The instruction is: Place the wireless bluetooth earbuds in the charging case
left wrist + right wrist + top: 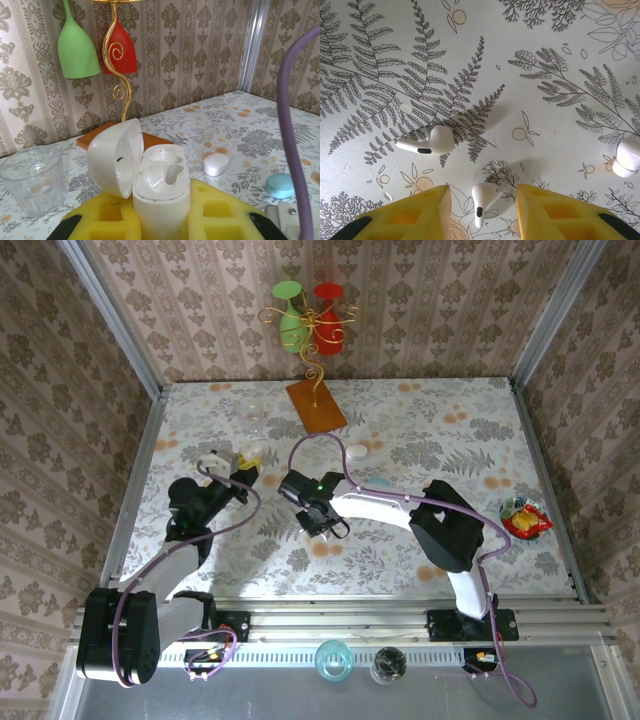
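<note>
My left hand (160, 220) clamps the charging case (161, 187) upright (lid swung open to its left), while my right hand (482, 214) hangs spread over the surface (545, 75), one earbud (484, 197) lying between its fingers, a second earbud (431, 142) near it.

No text, brand, number or sign can be read.

Case (161, 192): a small dark mark is seen inside the open lid, at 9 o'clock of the wells; it is not legible as a character.

Packet (525, 518), at 3 o'clock on the table (450, 430): coloured print is seen, too small to be read.

Earbuds (427, 142): dark spots are seen, and no lettering is made out.
</note>
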Action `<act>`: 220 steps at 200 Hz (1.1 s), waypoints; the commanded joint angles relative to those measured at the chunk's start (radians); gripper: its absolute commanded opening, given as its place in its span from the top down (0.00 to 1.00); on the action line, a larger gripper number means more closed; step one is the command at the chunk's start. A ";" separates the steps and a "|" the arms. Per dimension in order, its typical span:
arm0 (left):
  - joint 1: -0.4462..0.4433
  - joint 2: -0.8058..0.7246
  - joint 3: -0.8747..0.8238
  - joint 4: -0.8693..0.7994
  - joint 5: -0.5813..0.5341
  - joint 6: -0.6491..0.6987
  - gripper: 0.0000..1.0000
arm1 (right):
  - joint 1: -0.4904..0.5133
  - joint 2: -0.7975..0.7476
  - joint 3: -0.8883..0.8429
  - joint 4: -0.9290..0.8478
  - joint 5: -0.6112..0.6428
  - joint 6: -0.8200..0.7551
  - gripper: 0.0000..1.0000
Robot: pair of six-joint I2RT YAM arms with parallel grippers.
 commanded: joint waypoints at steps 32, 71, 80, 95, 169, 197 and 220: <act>0.005 -0.020 -0.005 0.012 0.027 0.011 1.00 | -0.025 0.088 0.100 -0.154 -0.040 -0.056 0.62; 0.004 -0.032 -0.016 0.014 0.034 0.011 1.00 | -0.040 0.137 0.159 -0.223 -0.097 -0.095 0.66; 0.005 -0.035 -0.018 0.011 0.034 0.013 1.00 | -0.041 0.154 0.181 -0.246 -0.108 -0.105 0.66; 0.005 -0.035 -0.019 0.006 0.037 0.018 1.00 | -0.040 0.179 0.220 -0.285 -0.124 -0.120 0.66; 0.006 -0.029 -0.024 0.001 0.041 0.039 1.00 | -0.043 0.256 0.337 -0.402 -0.126 -0.165 0.65; 0.005 -0.028 -0.022 0.001 0.054 0.038 1.00 | -0.049 0.270 0.352 -0.419 -0.134 -0.178 0.65; 0.005 -0.028 -0.019 -0.001 0.067 0.035 1.00 | -0.058 0.282 0.361 -0.432 -0.145 -0.191 0.67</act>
